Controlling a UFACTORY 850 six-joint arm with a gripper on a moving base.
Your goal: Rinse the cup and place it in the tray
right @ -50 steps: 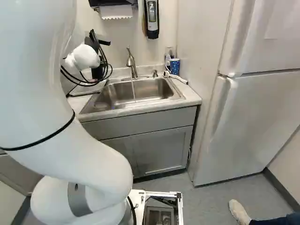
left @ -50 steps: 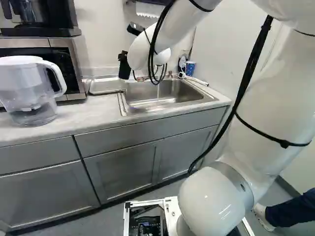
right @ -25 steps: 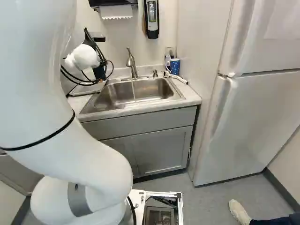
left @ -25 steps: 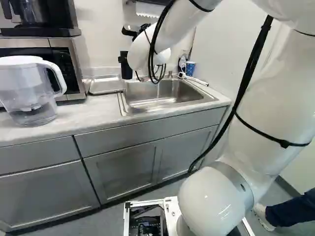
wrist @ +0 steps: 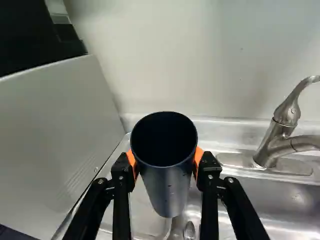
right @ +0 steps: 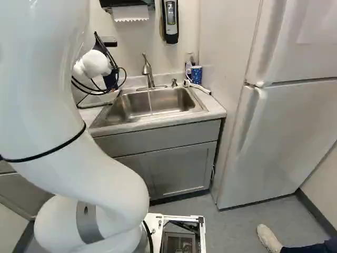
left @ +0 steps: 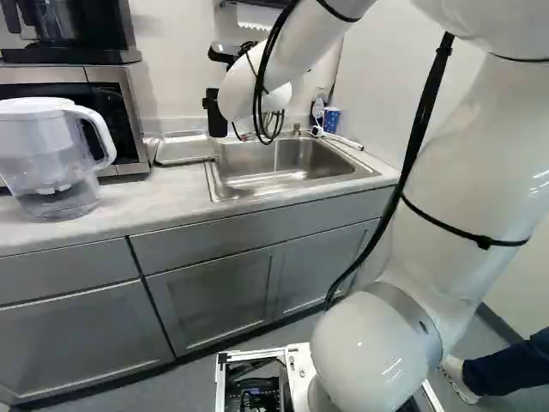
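End effector point(wrist: 165, 161) part-closed, orange pads gripping dark cup point(wrist: 167, 187) from both sides. Cup held up by far-left edge of sink point(left: 343, 178), apparently above tray point(left: 178, 153). Judged step: bringing cup to faucet. Next: align under faucet, keep grip.

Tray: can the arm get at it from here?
Probably yes: the gripper holds the cup near the tray, with nothing visible blocking the way down, though the microwave close alongside may leave little room.
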